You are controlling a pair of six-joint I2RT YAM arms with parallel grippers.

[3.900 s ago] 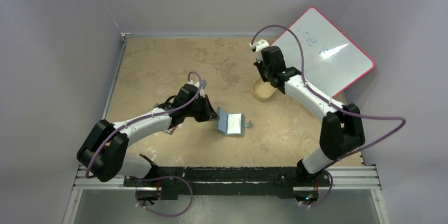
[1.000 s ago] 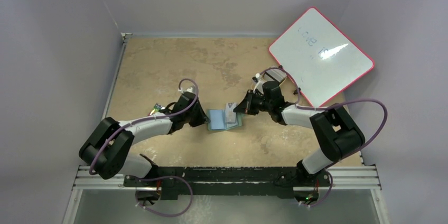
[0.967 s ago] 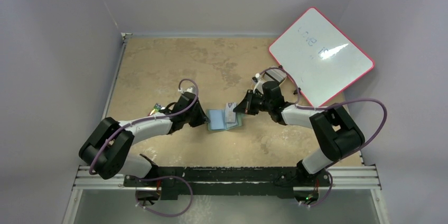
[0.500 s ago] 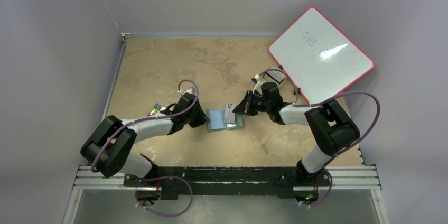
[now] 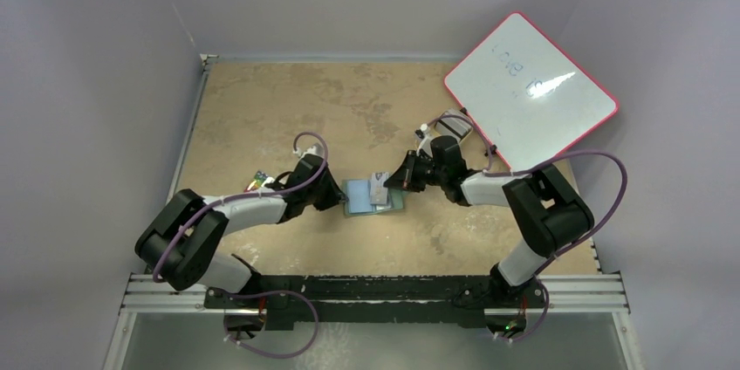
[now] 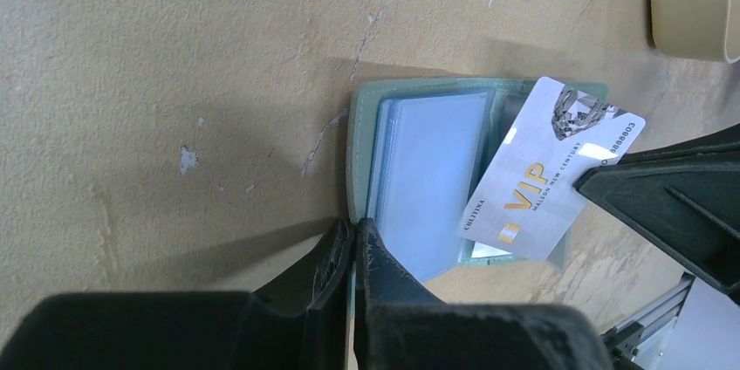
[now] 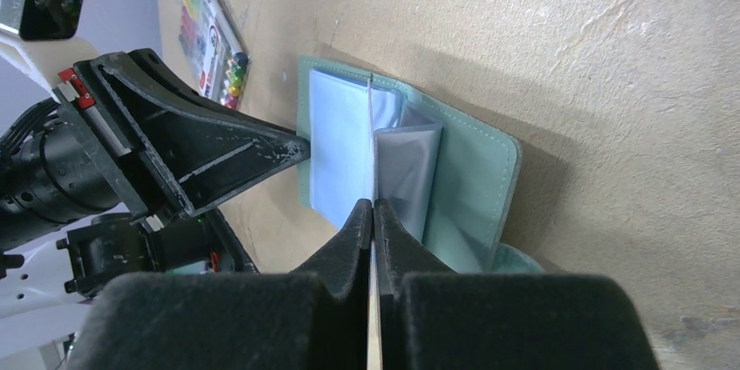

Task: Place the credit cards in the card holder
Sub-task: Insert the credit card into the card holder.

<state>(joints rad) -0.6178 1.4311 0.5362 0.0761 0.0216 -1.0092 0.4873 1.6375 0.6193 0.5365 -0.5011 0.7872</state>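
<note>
The green card holder lies open on the table, its clear sleeves facing up. My left gripper is shut on its left cover edge, pinning it low to the table. My right gripper is shut on a silver credit card printed "VIP". The card is held at a slant over the holder's middle sleeves; in the right wrist view it shows only as a thin line. From above, the two grippers face each other across the holder. Another credit card shows in a tan tray.
A tan tray's rim is beyond the holder on the right. A pack of coloured markers lies behind the left arm. A red-framed whiteboard leans at the back right.
Since about four seconds ago the right arm came down from the tray with the card to the holder, and the left gripper closed on the cover. In the last second the card edged slightly left.
</note>
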